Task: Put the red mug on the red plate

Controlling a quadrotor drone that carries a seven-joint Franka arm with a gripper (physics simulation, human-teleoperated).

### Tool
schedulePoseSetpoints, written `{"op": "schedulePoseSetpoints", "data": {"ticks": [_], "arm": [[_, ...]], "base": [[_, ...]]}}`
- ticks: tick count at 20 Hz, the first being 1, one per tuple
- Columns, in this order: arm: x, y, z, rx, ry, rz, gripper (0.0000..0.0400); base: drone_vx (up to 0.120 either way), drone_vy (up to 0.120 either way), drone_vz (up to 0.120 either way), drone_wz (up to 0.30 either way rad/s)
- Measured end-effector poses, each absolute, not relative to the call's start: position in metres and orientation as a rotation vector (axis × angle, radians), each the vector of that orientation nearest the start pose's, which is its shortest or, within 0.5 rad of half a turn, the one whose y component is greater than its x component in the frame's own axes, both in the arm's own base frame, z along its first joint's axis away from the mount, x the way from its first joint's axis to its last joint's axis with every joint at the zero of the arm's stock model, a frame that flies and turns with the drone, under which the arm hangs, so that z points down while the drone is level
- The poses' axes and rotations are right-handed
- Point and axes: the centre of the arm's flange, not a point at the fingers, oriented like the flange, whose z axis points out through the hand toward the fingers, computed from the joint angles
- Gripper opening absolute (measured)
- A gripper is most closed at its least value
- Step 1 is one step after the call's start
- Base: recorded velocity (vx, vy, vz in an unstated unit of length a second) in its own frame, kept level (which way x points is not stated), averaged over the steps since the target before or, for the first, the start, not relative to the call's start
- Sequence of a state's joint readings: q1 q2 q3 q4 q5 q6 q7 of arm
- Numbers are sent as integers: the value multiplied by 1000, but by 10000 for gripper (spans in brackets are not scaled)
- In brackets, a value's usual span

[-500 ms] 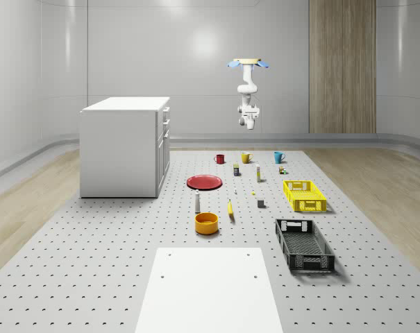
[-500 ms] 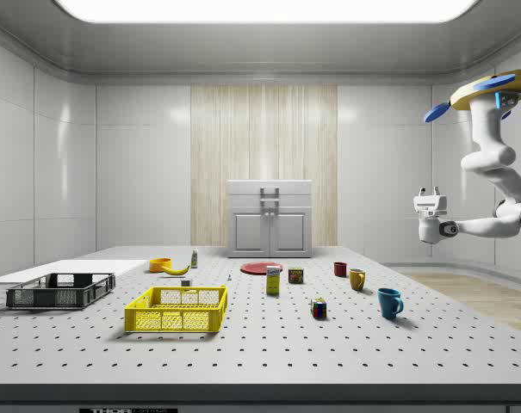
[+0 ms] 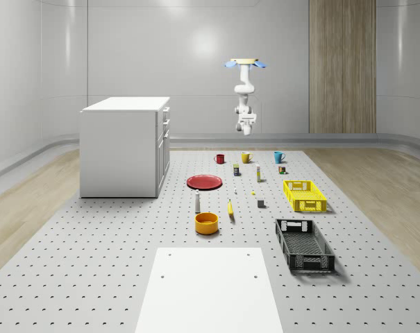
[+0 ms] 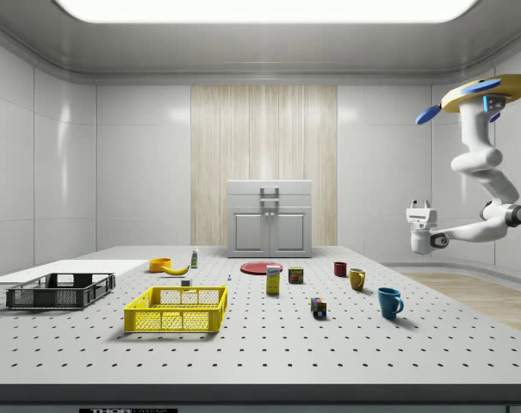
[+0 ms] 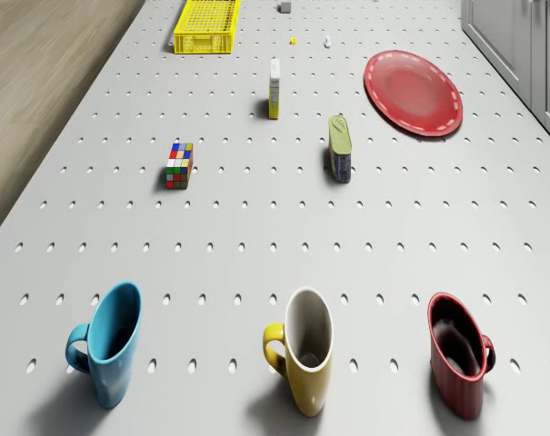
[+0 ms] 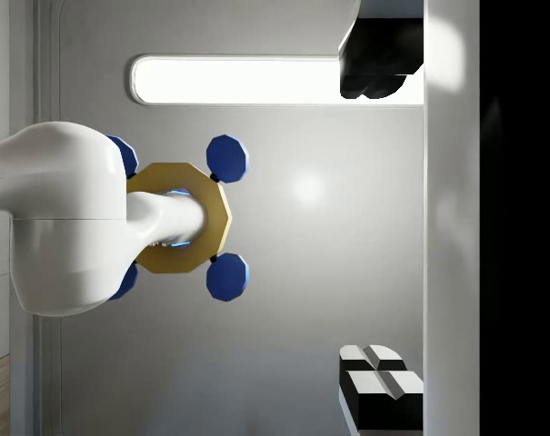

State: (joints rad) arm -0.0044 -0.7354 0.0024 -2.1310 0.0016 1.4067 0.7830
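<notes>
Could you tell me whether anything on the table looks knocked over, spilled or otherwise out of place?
Nothing stands out. The red mug, yellow mug and blue mug stand upright in a row, and the red plate lies flat and bare. The drone hovers high beyond the mugs, its gripper well above the table.

Glossy glazed red mug, glossy red plate, matt perforated table.

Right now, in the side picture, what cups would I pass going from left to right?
Red mug → yellow mug → blue mug. Past them, up in the air at the side view's right, the gripper hangs under the hovering drone.
</notes>
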Motion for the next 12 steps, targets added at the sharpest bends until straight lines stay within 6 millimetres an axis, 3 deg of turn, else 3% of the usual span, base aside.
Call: {"op": "schedulePoseSetpoints", "data": {"ticks": [5,12], "arm": [[303,0,682,-2897,1200,-22,400],[304,0,690,-2895,1199,-30,400]], "base": [[120,-120,0,0],[120,-120,0,0]]}}
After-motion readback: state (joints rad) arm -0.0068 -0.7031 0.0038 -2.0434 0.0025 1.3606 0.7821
